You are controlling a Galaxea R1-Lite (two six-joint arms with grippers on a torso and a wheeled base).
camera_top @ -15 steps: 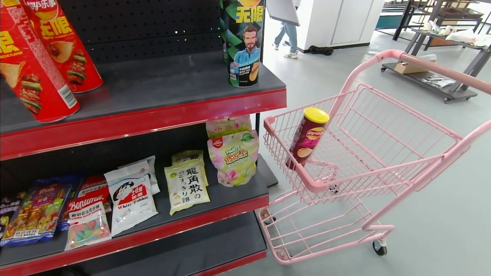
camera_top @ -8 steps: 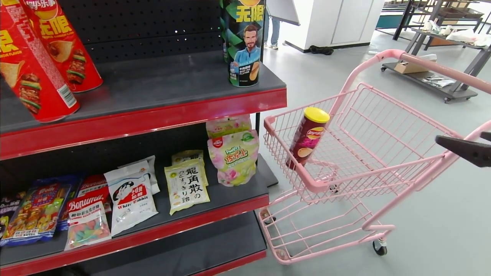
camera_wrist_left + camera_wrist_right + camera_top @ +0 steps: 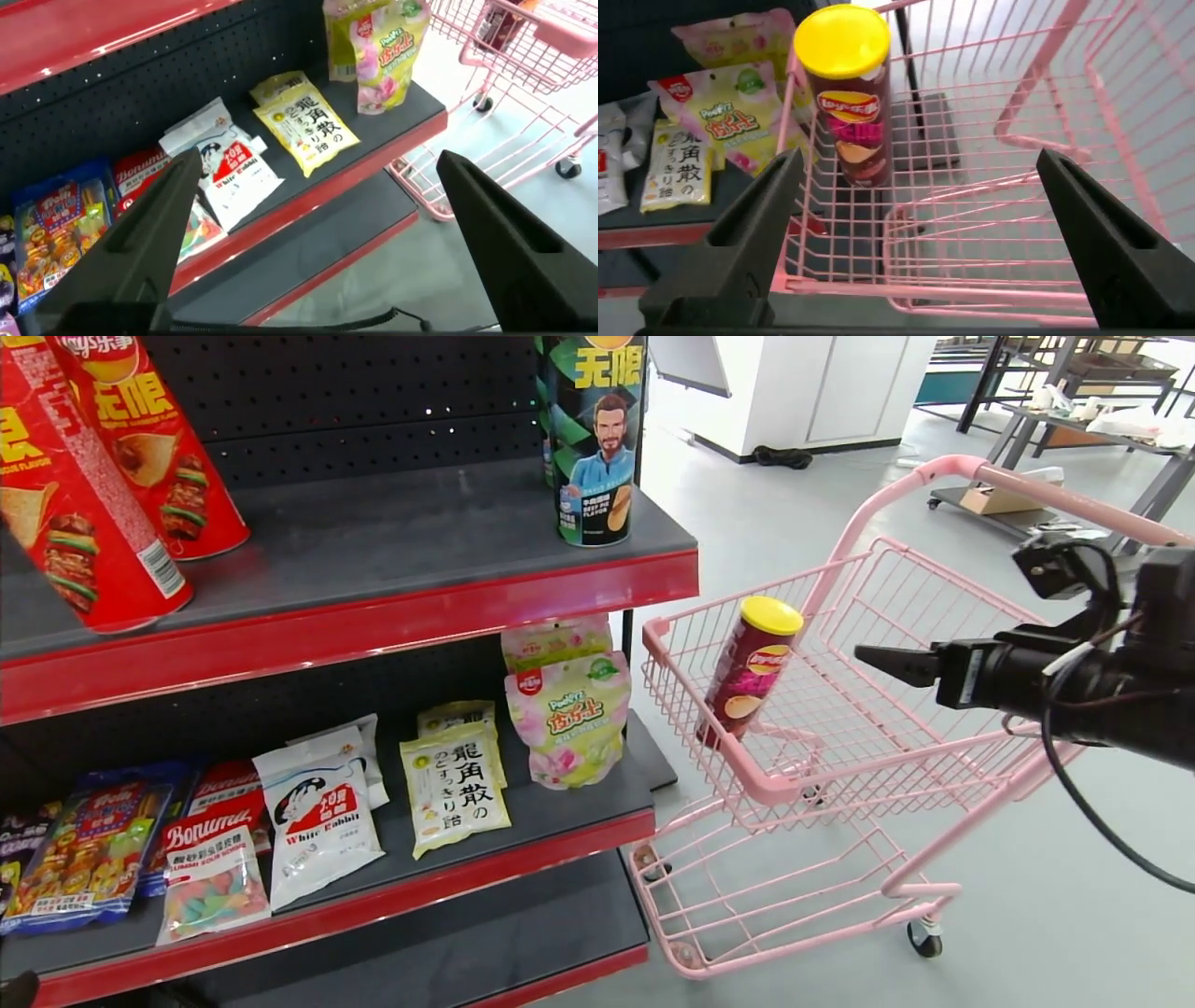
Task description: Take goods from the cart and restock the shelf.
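Chip can [image 3: 752, 663], maroon with a yellow lid, sits right of centre in the head view. It stands tilted in the front left corner of the pink cart [image 3: 747, 782], leaning on the basket's wire wall. Nothing grips it.

Left gripper [image 3: 318, 157]: fingers spread wide, holding nothing. It hangs in front of the middle tier of the shelf [image 3: 373, 625], lower left of the head frame.

Middle tier, flat bags in a row from the left edge toward centre:
- blue snack bag [image 3: 89, 854]
- red-and-white gummy bag [image 3: 210, 877]
- white candy bag with a rabbit drawing [image 3: 317, 821]
- yellow lozenge bag [image 3: 455, 793]
- pink-and-green pouch [image 3: 569, 719], standing upright at the tier's right end, just beside the cart

Right gripper [image 3: 920, 157]: fingers wide open, empty. In the head view it comes in from the right edge at mid height, above the cart basket. It points at the chip can and is apart from it. The wrist view has the can between the two finger lines, farther off, with its lid toward the camera.

Top tier: two red chip canisters [image 3: 65, 504] in the upper left corner, and two dark green chip cans [image 3: 595, 439] upright, one behind the other, at top centre, at the tier's right end.
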